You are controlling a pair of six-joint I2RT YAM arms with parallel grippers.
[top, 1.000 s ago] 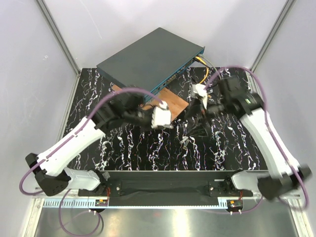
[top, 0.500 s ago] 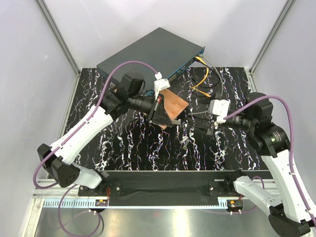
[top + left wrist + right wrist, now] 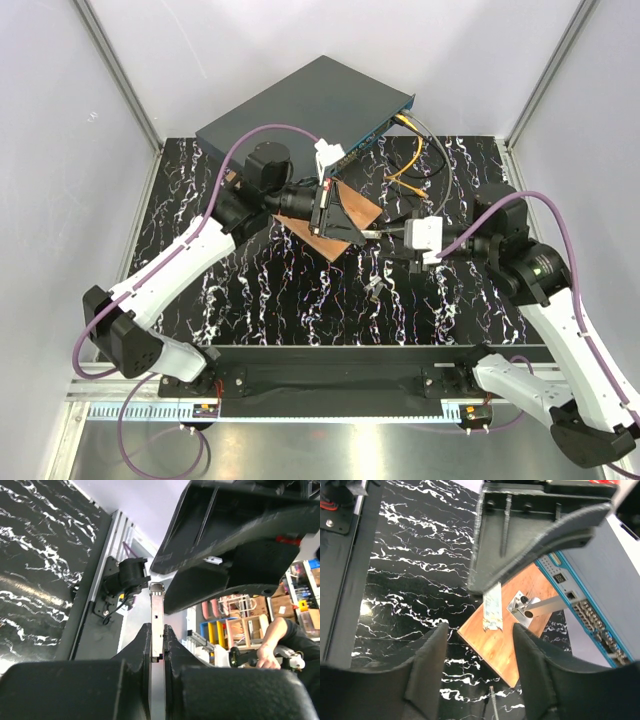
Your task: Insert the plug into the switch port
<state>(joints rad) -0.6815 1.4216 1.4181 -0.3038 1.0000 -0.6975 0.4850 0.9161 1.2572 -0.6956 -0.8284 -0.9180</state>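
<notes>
- The plug [image 3: 492,609] hangs high above the table between the grippers, clear of the switch [image 3: 300,110], pinched tight in the left gripper [image 3: 156,635].
- The right gripper [image 3: 480,627] has its fingers apart and empty, facing the plug.
- The plug is likely light, stiff and slick, with a brittle clip, so grip its flat sides at the rear.
- From overhead the plug sticks out of the left gripper's fingertips, and its clip side is unreadable.

One switch [image 3: 300,110], one plug [image 3: 492,607], one board [image 3: 515,645], at least three cables [image 3: 414,162].
</notes>
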